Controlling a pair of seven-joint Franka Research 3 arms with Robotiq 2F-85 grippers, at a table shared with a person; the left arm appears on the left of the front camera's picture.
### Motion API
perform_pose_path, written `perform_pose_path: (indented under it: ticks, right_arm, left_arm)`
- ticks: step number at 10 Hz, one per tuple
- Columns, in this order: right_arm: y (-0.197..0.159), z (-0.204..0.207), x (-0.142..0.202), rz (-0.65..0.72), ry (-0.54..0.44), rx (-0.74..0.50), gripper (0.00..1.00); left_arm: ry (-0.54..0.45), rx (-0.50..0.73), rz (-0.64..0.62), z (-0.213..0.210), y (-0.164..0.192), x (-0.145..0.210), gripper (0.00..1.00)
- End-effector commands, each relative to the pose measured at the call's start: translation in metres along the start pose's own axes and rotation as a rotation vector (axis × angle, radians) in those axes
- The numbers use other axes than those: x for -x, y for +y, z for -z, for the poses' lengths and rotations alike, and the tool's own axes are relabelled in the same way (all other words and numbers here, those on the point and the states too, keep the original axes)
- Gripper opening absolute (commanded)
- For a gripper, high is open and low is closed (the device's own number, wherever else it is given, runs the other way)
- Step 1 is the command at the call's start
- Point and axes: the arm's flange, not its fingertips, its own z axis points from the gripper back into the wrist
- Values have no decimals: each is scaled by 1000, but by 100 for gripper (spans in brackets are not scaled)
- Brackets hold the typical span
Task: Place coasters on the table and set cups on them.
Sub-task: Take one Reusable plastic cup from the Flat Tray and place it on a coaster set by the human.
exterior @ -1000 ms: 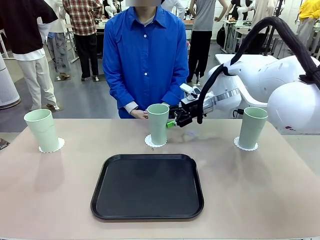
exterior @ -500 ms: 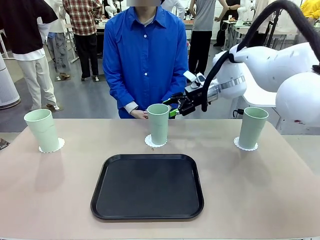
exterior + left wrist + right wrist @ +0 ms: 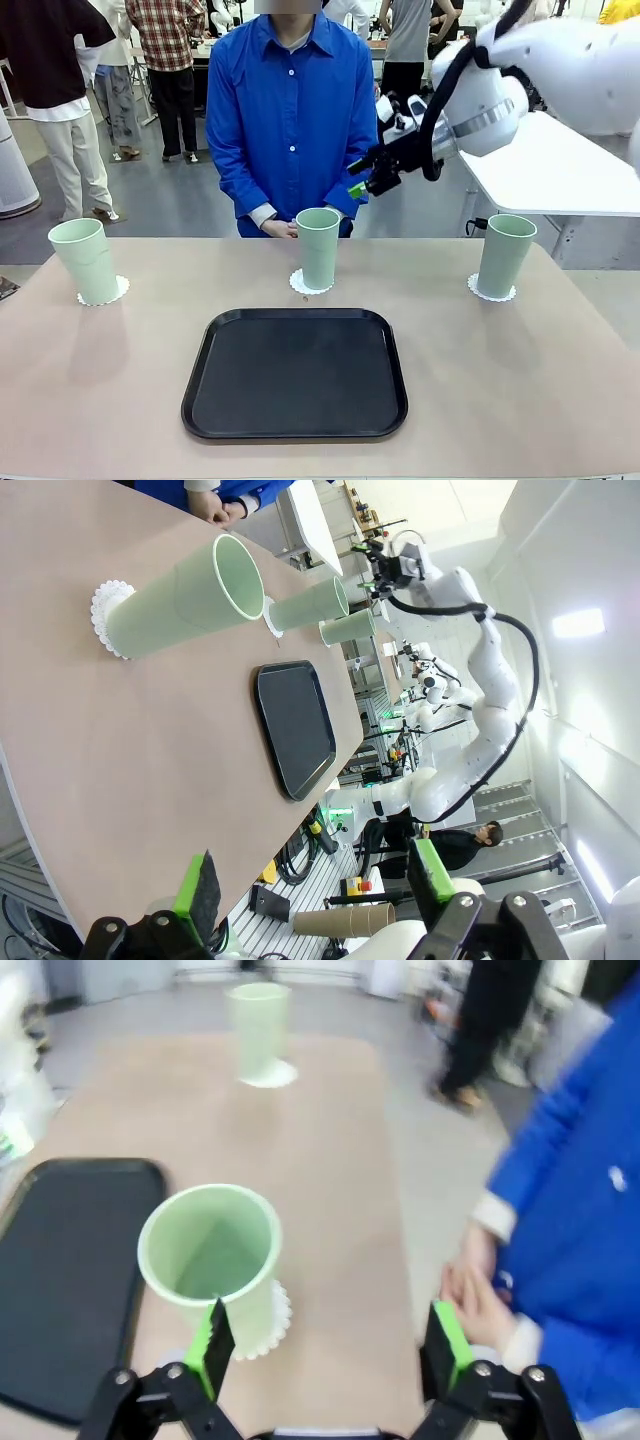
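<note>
Since a second ago, when the right gripper [image 3: 357,186] stood level with the middle cup's rim, it has been lifted to the upper middle of the frame, fingers wide and empty. At the left, a cup [image 3: 84,260] is seen on its coaster [image 3: 120,290]; at the centre, the released cup [image 3: 318,248] on a coaster [image 3: 298,285] behind the black tray [image 3: 295,373]; at the right, the third cup [image 3: 503,255] on its coaster [image 3: 478,293]. All stand on the surface [image 3: 520,370], so the task is judged complete. The left gripper [image 3: 315,895] is held wide and empty.
</note>
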Motion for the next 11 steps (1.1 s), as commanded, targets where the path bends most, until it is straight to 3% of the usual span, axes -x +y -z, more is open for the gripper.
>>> perform_pose_path:
  ticks: [1, 4, 7, 11]
  right_arm:
    - [63, -8, -56, 227, 286, 197, 100]
    - [114, -17, -108, 385, 474, 327, 100]
    - [145, -3, -142, 454, 662, 344, 100]
    - [150, 9, -142, 494, 850, 306, 100]
  left_arm:
    - [4, 3, 5, -1, -2, 2, 100]
    - [4, 3, 5, -1, -2, 2, 100]
    - [4, 3, 5, -1, -2, 2, 100]
    - [4, 3, 5, -1, -2, 2, 100]
